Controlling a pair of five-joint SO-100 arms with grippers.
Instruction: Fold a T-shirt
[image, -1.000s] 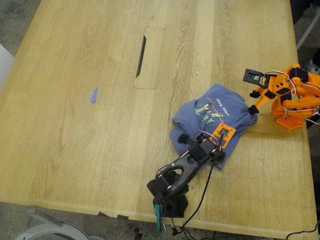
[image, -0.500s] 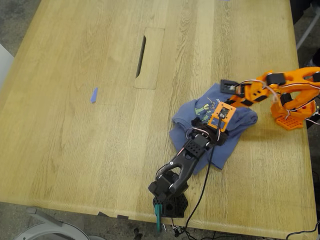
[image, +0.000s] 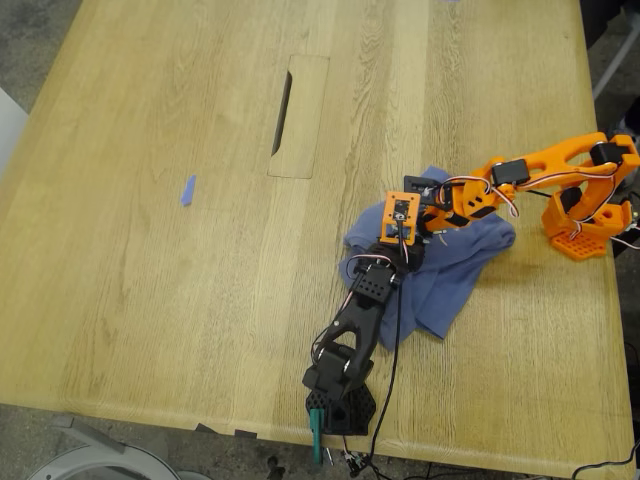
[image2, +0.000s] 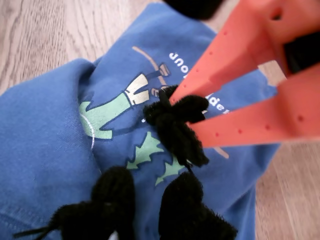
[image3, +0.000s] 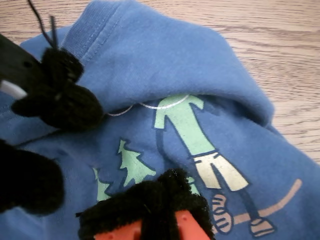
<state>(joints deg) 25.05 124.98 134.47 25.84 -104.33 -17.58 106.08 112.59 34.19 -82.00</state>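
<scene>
The T-shirt lies rumpled on the tabletop, toward the exterior view's right and on the near half. Part of it is doubled over, so a plain blue flap covers much of it there. Both arms meet above its middle.

My first claw belongs to the black arm, which reaches in from the near edge. Its two fuzzy black pads stand apart, with flat cloth showing between them. It is open and rests on the shirt, just beside the print (a green-and-cream cartoon figure with white lettering beside it).

My second claw belongs to the orange arm, which stretches across from the exterior view's right. Its orange fingers narrow to a point where their black fuzzy tips touch each other, so it is closed. The tips press onto the print. I cannot tell whether any cloth is nipped between them.

In the second wrist view a thick fold of the shirt rolls over at the figure's shoulders.

A small blue scrap lies well apart on the exterior view's left. A long slot is cut into the far half of the tabletop.
</scene>
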